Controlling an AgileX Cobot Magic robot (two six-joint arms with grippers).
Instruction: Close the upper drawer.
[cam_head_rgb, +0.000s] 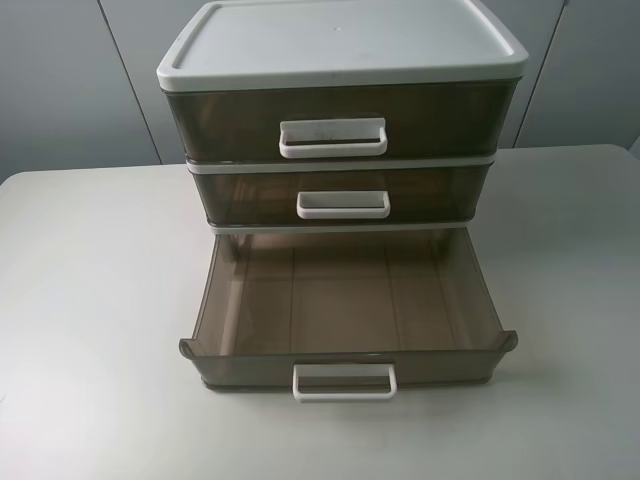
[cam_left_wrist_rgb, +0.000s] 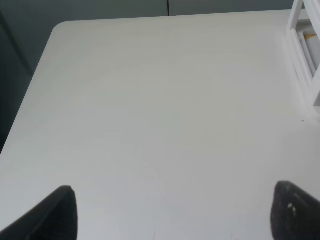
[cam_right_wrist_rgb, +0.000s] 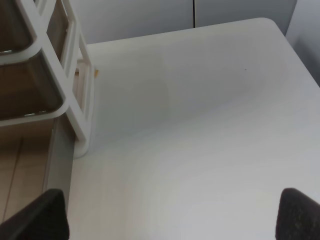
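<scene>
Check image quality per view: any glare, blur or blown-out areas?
Exterior high: sharp, even soft light, mild sheen on the cabinet lid, the open bottom drawer shows clearly. Left wrist: table near washed out, cabinet frame overexposed, fingertips blurred. Right wrist: bright table, soft shadow beside the cabinet, fingertips out of focus.

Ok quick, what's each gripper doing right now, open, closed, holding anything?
Left gripper: open, fingers wide apart, holding nothing, over the bare table.
Right gripper: open, holding nothing, beside the drawer unit.

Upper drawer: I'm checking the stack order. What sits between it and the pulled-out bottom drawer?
The middle drawer, pushed in, directly between them; the exterior high view shows it.
</scene>
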